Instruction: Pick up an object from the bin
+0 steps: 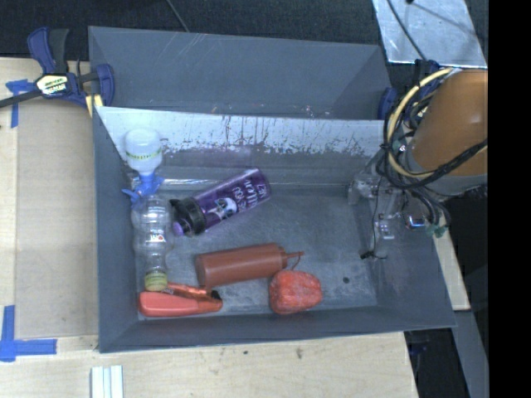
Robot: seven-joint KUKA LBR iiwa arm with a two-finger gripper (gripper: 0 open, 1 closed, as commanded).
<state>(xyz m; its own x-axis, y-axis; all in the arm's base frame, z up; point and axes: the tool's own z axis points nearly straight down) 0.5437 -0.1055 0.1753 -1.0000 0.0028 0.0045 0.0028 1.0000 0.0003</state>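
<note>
My gripper (pixel 373 251) hangs at the right side of the bin, its thin fingers pointing down over bare floor with nothing between them. The nearest loose thing is a red crumpled lump (pixel 294 292) to its lower left near the front wall. Left of that lies a brown cylindrical bottle (pixel 242 264) on its side. A purple bottle with a black cap (pixel 222 201) lies farther back towards the middle.
Along the left wall lie a clear plastic bottle (pixel 150 226), a white cup-like thing (pixel 143 149) with a blue piece (pixel 143 187) under it, and an orange-red tool (pixel 178 302) at the front left corner. The arm's orange cover and cables sit over the right rim.
</note>
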